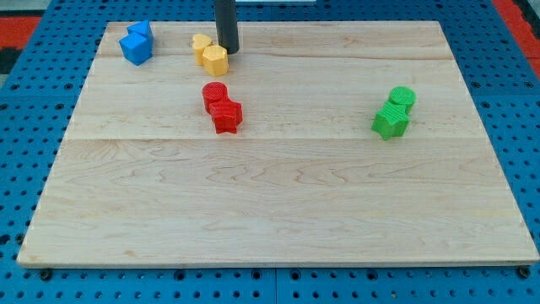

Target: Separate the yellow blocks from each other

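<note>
Two yellow blocks touch each other near the view's top, left of centre: a heart-like yellow block at the left and a hexagonal yellow block at its lower right. My tip stands right next to the hexagonal block, at its upper right, and appears to touch it. The rod rises straight out of the view's top.
Two blue blocks sit together at the top left of the wooden board. A red cylinder and a red star block touch below the yellow pair. A green cylinder and a green star block touch at the right.
</note>
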